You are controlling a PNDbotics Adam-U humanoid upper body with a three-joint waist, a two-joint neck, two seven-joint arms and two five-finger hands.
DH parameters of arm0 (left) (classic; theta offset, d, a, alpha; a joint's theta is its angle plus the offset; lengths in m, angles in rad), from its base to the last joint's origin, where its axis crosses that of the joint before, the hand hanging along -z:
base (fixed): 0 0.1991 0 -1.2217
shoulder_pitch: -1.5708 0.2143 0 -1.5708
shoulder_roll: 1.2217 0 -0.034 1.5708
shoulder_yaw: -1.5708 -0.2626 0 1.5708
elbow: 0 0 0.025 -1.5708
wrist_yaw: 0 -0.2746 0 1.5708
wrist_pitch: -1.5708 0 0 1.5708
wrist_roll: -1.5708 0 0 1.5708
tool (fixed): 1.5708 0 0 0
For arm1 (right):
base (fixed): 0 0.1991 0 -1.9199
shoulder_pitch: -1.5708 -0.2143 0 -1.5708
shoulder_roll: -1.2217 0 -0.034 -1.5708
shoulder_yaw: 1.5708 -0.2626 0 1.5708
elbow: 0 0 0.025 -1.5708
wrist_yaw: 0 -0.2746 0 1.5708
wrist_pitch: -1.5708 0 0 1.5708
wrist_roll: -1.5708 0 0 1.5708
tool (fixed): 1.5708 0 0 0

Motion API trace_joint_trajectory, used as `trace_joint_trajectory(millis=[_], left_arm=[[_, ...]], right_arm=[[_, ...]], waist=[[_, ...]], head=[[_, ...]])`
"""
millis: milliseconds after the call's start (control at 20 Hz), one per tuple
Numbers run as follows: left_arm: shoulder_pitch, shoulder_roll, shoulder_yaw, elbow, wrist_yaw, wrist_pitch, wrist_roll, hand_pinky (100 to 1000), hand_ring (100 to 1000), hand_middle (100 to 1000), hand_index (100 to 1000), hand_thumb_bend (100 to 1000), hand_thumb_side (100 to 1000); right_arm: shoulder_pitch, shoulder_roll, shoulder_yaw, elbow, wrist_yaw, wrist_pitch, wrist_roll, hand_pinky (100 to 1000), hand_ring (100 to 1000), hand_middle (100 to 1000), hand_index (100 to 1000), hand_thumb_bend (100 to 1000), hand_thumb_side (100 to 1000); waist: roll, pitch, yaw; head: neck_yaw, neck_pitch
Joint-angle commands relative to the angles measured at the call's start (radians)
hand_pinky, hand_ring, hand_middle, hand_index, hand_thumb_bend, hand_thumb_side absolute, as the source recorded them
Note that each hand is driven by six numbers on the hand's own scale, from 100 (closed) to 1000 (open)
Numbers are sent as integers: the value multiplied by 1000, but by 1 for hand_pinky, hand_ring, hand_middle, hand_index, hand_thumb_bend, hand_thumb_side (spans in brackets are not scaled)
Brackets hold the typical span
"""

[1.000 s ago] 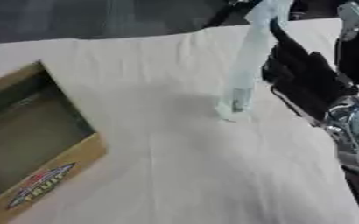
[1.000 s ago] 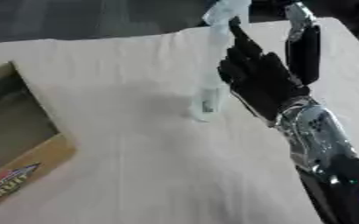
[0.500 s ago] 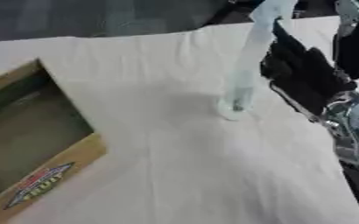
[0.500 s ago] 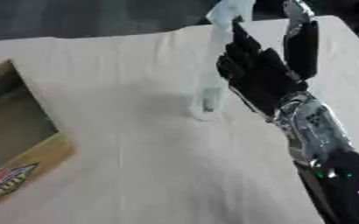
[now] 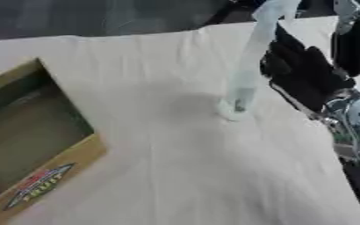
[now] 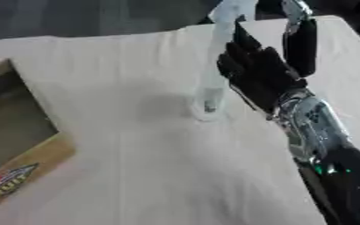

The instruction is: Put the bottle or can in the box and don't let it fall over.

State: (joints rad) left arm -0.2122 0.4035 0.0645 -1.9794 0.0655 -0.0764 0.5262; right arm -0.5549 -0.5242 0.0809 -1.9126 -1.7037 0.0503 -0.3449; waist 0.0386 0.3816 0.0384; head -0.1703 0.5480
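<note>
Cloth-covered worktop (image 5: pixel 167 176): a tall clear bottle (image 5: pixel 248 66) stands upright near the middle, well apart from the cardboard box (image 5: pixel 29 145) at left. Right robot hand (image 6: pixel 256 72), fingers spread, sits beside it; a sideways nudge could topple it.

The right hand (image 6: pixel 264 77) stands open, fingers up, just right of the upright clear bottle (image 6: pixel 216 66); the box (image 6: pixel 14 145) sits well left.

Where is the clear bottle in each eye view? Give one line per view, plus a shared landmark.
Left eye view: the clear bottle stands right of centre, running up to the top edge.
Right eye view: it stands nearer the centre, again reaching the top edge.
Shared landmark: the black right hand just to the bottle's right, and the cardboard box at the left edge.
</note>
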Motion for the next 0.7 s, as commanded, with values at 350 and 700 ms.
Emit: trace_joint_trajectory(millis=[350, 700], left_arm=[[-13, 17, 1, -21, 2, -1, -3, 727, 720, 736, 875, 576, 748], [-11, 19, 1, -21, 3, 0, -2, 728, 720, 737, 875, 576, 747]], right_arm=[[-25, -41, -13, -9, -22, -4, 10, 100, 153, 182, 1000, 311, 464], [-39, -68, -27, -56, -48, -23, 17, 100, 155, 182, 996, 309, 453]], waist=[[-1, -18, 3], [-5, -26, 1]], head=[[-1, -14], [4, -5]])
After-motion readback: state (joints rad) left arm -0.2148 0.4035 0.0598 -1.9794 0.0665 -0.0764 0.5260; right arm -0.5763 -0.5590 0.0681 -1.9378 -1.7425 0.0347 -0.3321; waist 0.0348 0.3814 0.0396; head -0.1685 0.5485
